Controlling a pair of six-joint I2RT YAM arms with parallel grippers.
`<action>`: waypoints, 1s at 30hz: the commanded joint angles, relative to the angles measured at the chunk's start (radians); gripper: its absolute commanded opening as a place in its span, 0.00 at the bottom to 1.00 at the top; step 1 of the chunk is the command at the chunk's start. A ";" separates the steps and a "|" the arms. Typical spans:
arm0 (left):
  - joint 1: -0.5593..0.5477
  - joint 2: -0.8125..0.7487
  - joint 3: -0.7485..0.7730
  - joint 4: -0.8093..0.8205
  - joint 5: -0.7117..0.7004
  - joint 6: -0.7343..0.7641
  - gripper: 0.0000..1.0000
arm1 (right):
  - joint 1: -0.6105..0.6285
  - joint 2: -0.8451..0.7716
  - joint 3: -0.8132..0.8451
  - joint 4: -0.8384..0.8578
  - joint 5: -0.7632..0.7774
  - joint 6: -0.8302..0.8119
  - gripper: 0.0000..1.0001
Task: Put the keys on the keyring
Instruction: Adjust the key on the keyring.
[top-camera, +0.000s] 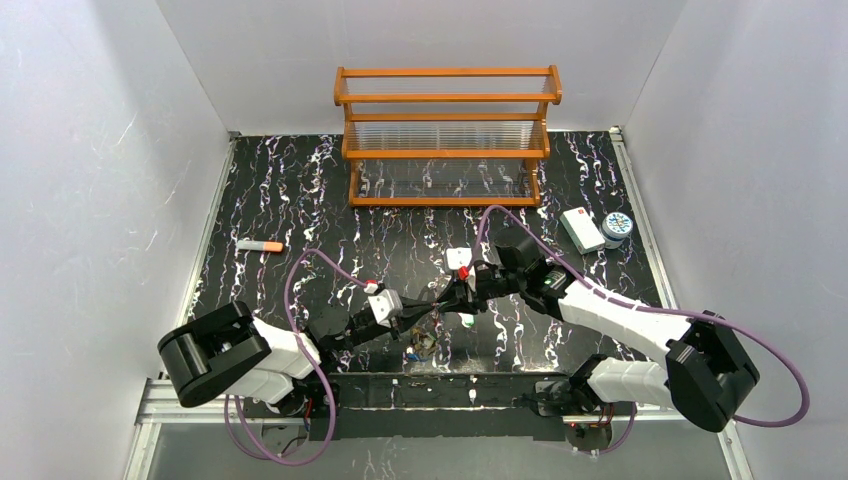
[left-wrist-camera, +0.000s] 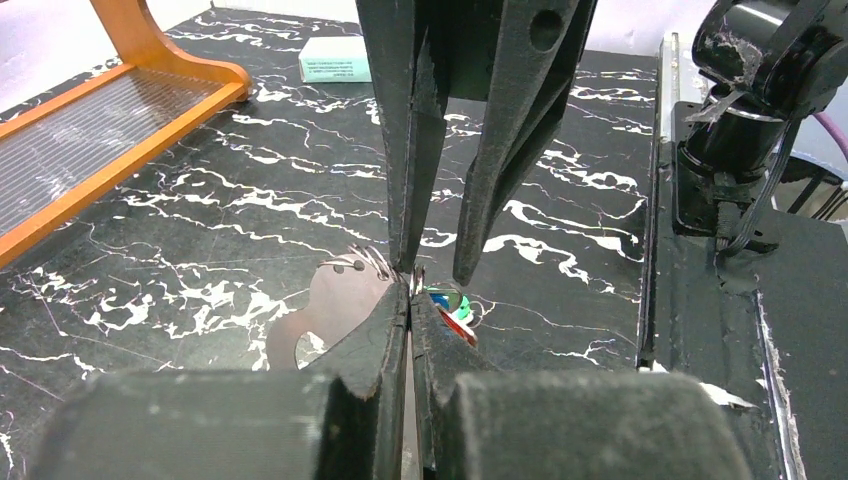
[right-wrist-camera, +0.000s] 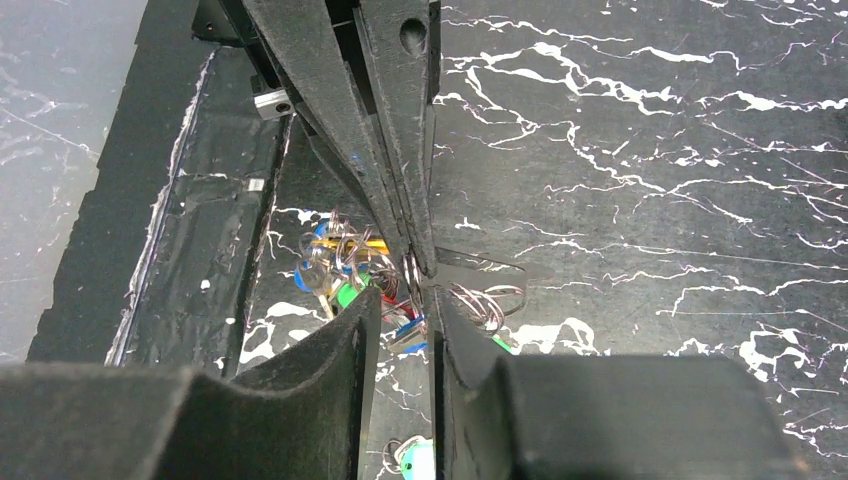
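The two grippers meet tip to tip above the near middle of the table. My left gripper (top-camera: 432, 312) (left-wrist-camera: 411, 297) is shut on a thin silver wire loop, the keyring (left-wrist-camera: 417, 278) (right-wrist-camera: 410, 270). A bunch of keys (top-camera: 420, 345) (right-wrist-camera: 335, 262) with green, blue, yellow and red heads hangs from it just below. My right gripper (top-camera: 447, 300) (right-wrist-camera: 406, 293) faces it with its jaws apart on either side of the loop and the left fingertips, gripping nothing that I can see. One green-tagged key (right-wrist-camera: 415, 462) lies loose on the table under the right gripper.
A wooden rack (top-camera: 447, 135) stands at the back of the black marbled table (top-camera: 300, 200). A white box (top-camera: 581, 229) and a round patterned tin (top-camera: 617, 226) sit at the right. An orange-tipped grey stick (top-camera: 260, 245) lies at the left.
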 joint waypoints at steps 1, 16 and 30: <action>0.000 -0.021 0.000 0.099 0.004 -0.014 0.00 | -0.001 0.013 -0.004 0.062 -0.013 -0.002 0.31; 0.000 -0.040 0.001 0.101 0.004 -0.020 0.00 | -0.002 0.052 -0.037 0.200 0.002 0.089 0.09; 0.000 -0.222 -0.043 -0.173 -0.146 0.129 0.49 | 0.000 0.148 0.105 -0.252 0.149 -0.063 0.01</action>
